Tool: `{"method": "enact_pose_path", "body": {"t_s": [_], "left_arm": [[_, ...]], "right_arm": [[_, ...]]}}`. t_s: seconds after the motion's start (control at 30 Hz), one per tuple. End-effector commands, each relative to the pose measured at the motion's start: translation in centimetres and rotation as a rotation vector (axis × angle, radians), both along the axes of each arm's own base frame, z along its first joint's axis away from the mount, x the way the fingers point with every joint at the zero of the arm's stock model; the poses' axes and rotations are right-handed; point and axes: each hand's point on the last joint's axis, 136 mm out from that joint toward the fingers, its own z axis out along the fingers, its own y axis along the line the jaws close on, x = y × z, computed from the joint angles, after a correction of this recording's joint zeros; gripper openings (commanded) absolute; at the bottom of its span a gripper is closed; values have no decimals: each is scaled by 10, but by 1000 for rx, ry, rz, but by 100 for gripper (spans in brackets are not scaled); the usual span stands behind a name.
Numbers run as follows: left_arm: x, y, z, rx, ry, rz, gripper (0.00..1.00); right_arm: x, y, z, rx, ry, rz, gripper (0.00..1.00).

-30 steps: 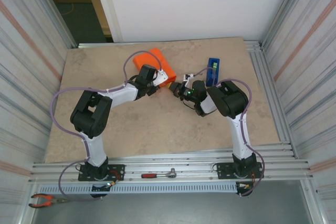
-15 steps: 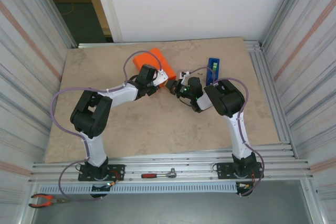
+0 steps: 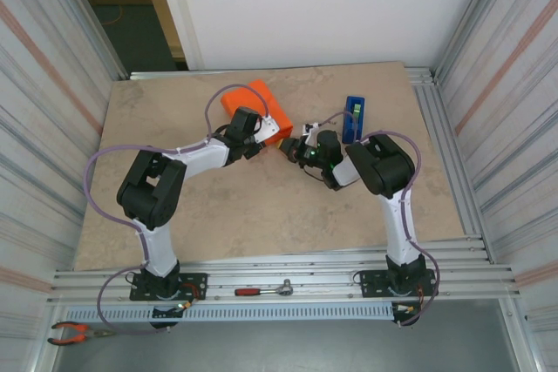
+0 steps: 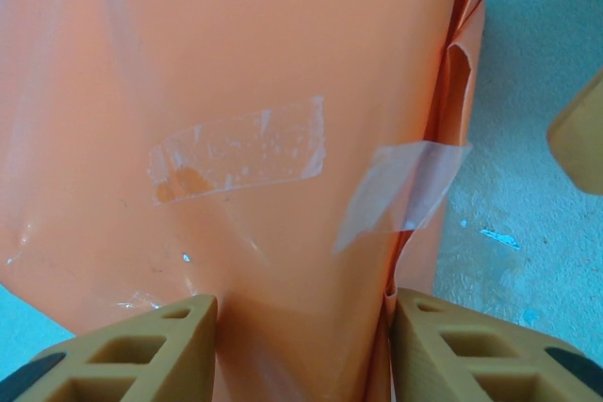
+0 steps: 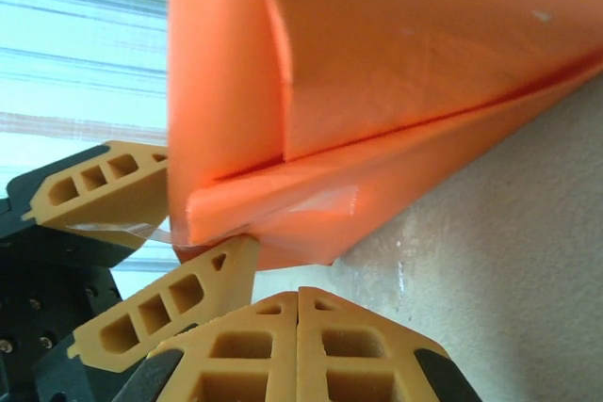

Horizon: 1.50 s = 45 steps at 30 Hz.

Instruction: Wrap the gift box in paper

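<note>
Your left gripper [image 4: 301, 315] clamps the paper [image 4: 283, 91] parcel; your right gripper [image 5: 298, 303], jaws together, sits beside its taped flap [image 5: 283, 209]; contents hidden.

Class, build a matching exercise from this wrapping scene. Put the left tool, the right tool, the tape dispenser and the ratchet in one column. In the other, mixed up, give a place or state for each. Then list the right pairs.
Column one
1. left tool
2. right tool
3. tape dispenser
4. ratchet

Column two
A. lies on the metal rail at the near edge
B. fingers pressed together, nothing between them
C. blue, stands to the right of the orange paper
D. fingers closed on either side of the paper

Pairs: 1-D, 2-B, 3-C, 4-A
</note>
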Motion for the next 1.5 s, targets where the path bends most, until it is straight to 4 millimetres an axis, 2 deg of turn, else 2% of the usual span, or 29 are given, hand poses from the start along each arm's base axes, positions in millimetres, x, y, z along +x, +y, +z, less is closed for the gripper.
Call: {"method": "enact_pose_path", "body": {"t_s": [0.0, 0.13, 0.43, 0.77, 1.03, 1.3, 1.47], "left_arm": [[-32, 7, -42, 27, 172, -18, 47], [-33, 5, -29, -19, 161, -24, 48], [-24, 4, 6, -138, 151, -15, 49], [-20, 10, 33, -288, 144, 9, 49], [-15, 15, 65, -409, 117, 29, 50], [-9, 22, 79, -479, 97, 77, 54], [-24, 21, 74, -469, 125, 57, 57]], "right_arm": [[3, -10, 6, -18, 8, -10, 0], [-3, -9, 5, -68, 24, 10, 0], [-17, -11, 0, -313, 52, 82, 0], [-31, -1, 10, -479, -9, 164, 0], [-42, 14, 15, -559, -37, 247, 0], [-37, 14, 18, -549, -44, 235, 0], [-37, 13, 17, -541, -43, 230, 0]]}}
